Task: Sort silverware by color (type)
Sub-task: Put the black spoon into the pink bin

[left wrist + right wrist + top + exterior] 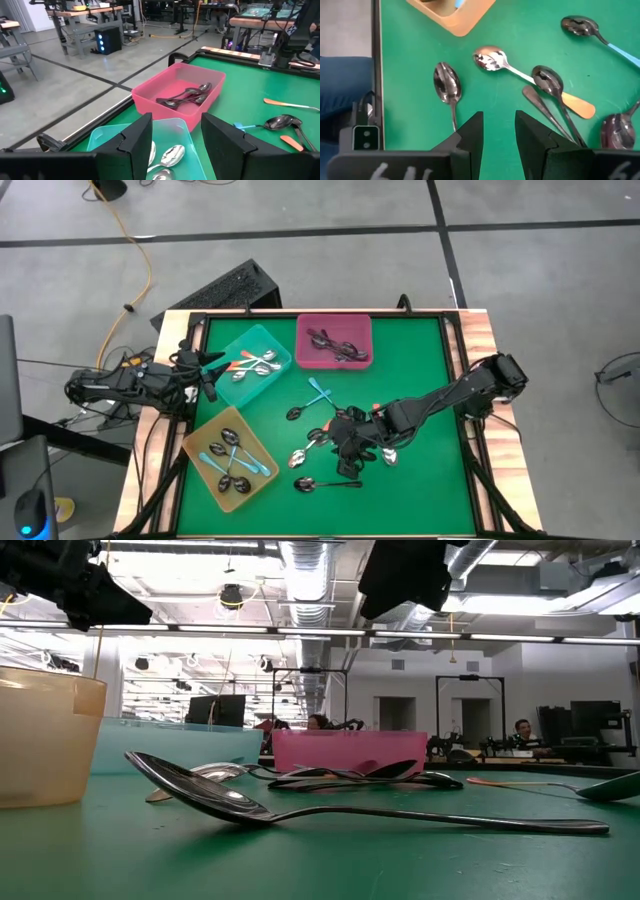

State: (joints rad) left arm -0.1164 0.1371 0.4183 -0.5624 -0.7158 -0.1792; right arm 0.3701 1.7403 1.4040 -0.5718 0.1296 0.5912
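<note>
hovering over loose metal-bowled spoons (330, 448) near the green surface's (420, 360) middle, the right gripper (352, 442) has jaws part-open, empty; the trays hold some already, about ten remain.

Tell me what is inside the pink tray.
The pink tray holds several all-dark spoons, bunched and overlapping. Their exact count is unclear, since some cover others; no coloured handles show among them.

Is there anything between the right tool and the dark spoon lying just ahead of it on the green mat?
Nothing visible. The right tool hangs over loose spoons, and the dark spoon lies ahead with clear space around it; the nearest other spoon lies apart.
</note>
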